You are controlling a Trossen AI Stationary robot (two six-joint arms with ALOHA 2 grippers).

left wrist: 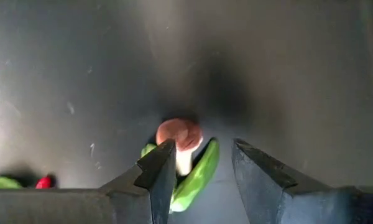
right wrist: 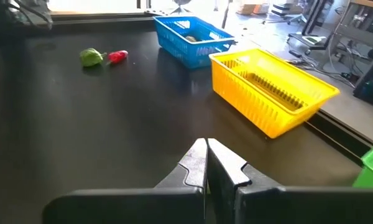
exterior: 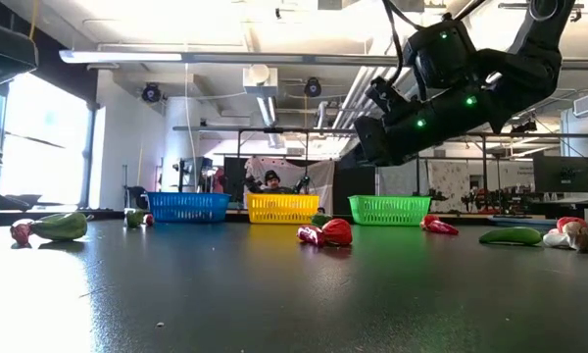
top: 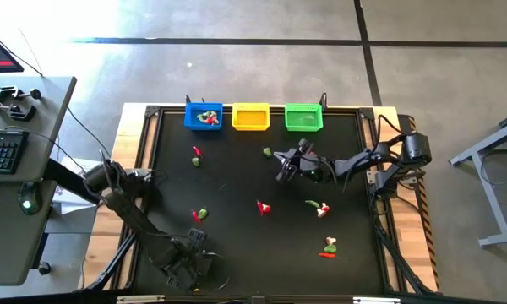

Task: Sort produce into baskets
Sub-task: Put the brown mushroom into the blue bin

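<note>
The left hand [left wrist: 202,180] hangs wide open straight above a toy mushroom [left wrist: 180,140] lying against a green pod [left wrist: 196,180] on the black bench [top: 237,169]. The right hand [right wrist: 206,163] waits pinched shut and empty, near the green basket [top: 303,117]. The blue basket [top: 204,116] already holds produce; the yellow basket [top: 251,117] looks empty. My worry: with the two pieces touching, closing could catch both, or squeeze the rounded cap so that it squirts sideways.

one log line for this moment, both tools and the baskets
left tool: open above green-and-whitish produce | right tool: shut, empty, midair near yellow basket | blue basket: holds produce
</note>
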